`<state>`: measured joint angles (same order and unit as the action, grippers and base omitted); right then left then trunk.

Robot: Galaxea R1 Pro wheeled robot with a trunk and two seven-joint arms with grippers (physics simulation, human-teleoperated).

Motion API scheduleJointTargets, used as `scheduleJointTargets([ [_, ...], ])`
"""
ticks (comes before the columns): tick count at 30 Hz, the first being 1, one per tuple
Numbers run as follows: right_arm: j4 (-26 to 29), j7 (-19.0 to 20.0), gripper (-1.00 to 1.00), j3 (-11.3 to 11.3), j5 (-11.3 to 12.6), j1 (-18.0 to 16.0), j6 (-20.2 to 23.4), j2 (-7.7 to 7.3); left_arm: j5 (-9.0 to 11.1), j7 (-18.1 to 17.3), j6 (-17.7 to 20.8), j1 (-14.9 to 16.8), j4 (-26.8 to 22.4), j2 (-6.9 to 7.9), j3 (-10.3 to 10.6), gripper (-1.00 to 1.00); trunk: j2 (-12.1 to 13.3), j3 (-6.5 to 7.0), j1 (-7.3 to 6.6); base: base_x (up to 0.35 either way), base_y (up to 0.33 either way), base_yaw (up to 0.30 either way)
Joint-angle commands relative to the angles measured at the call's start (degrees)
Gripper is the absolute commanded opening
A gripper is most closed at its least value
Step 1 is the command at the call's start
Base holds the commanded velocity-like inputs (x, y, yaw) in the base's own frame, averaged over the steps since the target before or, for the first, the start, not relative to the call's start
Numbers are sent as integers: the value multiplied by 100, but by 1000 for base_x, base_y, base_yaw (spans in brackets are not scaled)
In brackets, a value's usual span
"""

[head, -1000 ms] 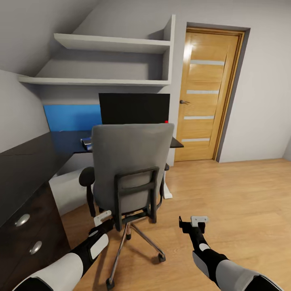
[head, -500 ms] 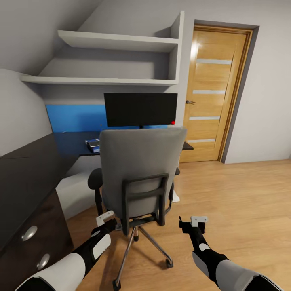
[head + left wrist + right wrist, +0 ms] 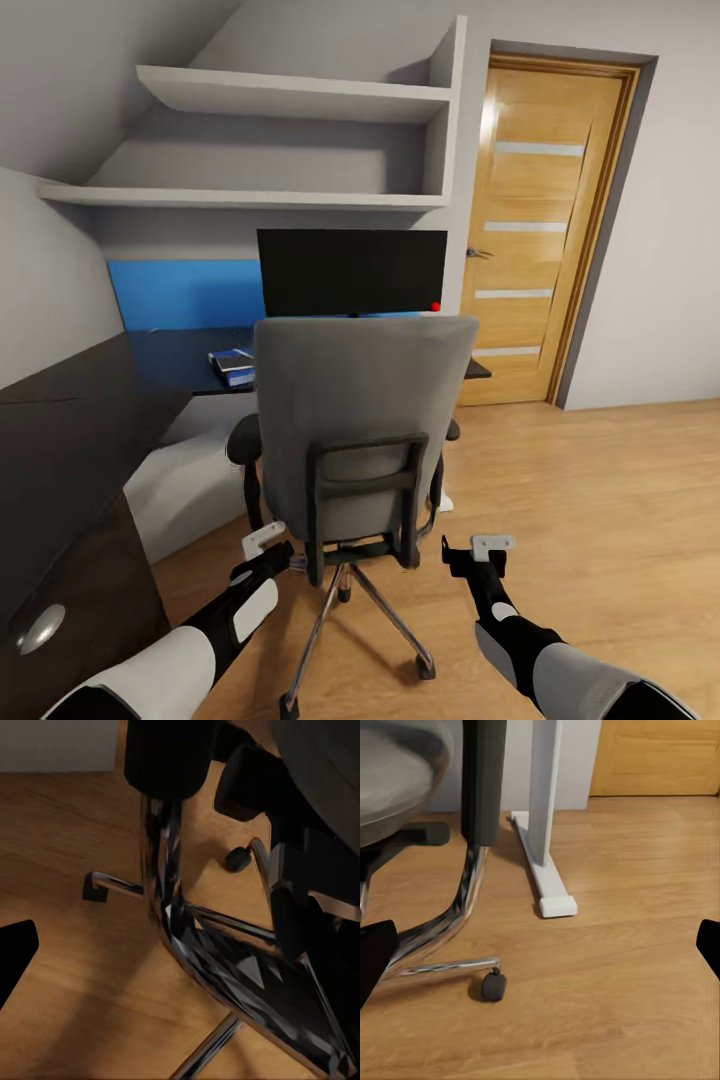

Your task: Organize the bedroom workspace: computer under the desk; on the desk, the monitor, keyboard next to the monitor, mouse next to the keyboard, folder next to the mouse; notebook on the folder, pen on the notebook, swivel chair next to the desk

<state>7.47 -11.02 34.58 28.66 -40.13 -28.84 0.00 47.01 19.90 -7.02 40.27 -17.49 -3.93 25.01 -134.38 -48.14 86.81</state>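
Observation:
The grey swivel chair (image 3: 365,420) stands in front of me with its back toward me, and the backrest hides its seat. Behind it the black monitor (image 3: 350,272) stands on the glossy black desk (image 3: 70,430). A small blue and white flat thing (image 3: 232,365) lies on the desk left of the chair; I cannot tell what it is. My left gripper (image 3: 262,540) hangs open just left of the chair's chrome base (image 3: 225,967). My right gripper (image 3: 482,550) is open and empty to the chair's right, above the floor. Folder, keyboard, mouse and pen are hidden.
A wooden door (image 3: 545,230) is shut at the back right. White shelves (image 3: 290,100) and a blue wall panel (image 3: 185,292) sit above the desk. The drawer unit (image 3: 70,620) is at my near left. A white desk leg (image 3: 544,832) stands behind the chair. Open wooden floor (image 3: 610,500) lies to the right.
The whole view has shifted: the camera moved closer to the desk, so the chair looks larger and lies further right. Both arms hold the same place in the view.

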Motion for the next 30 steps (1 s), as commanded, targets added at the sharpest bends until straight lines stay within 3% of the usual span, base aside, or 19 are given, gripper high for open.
scheduleJointTargets([
  [1, 0, -41, 100, 49, 17, -3, -7, 0, 71, 32, -28, 6, 0, -3, 65, 100, -2, -6, 2, 298, -181, 0],
  [11, -8, -41, 100, 147, 17, -3, -7, 2, 71, 31, -17, 5, 0, -12, 67, 100, -2, -6, 2, 287, -163, 0],
  [23, -9, -41, 100, 259, 17, -3, -7, 0, 79, 31, -2, 6, 17, -56, 73, 100, -2, -6, 2, 254, 185, 0],
  [30, -9, -41, 100, 260, 17, -3, -7, 0, 80, 31, -1, 6, 26, -91, 73, 100, -2, -6, 2, -39, 36, 0],
])
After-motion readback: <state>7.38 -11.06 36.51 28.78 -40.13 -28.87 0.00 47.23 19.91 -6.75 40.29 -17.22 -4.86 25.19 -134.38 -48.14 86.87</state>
